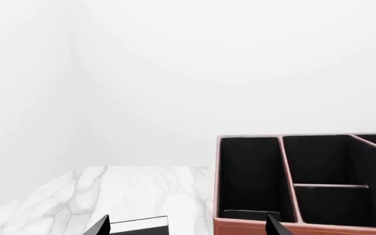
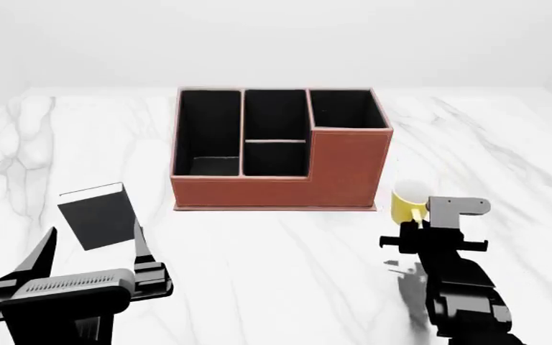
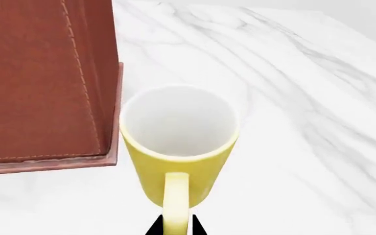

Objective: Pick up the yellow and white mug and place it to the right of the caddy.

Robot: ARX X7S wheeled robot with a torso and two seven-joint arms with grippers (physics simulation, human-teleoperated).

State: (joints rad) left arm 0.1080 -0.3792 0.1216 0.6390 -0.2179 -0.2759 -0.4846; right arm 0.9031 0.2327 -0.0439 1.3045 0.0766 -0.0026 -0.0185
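Mug (image 2: pixel 407 203), yellow and white, stands at the lower right of the frame, just right of the caddy (image 2: pixel 281 147). The right gripper (image 3: pixel 175 229) pinches its handle; the left gripper (image 2: pixel 92 251) is spread open. I judge only release remains.

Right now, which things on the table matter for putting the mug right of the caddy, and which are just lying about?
Job: yellow and white mug, caddy, right gripper with its fingers either side of the mug handle.
Lying about: small dark block, left gripper, open.
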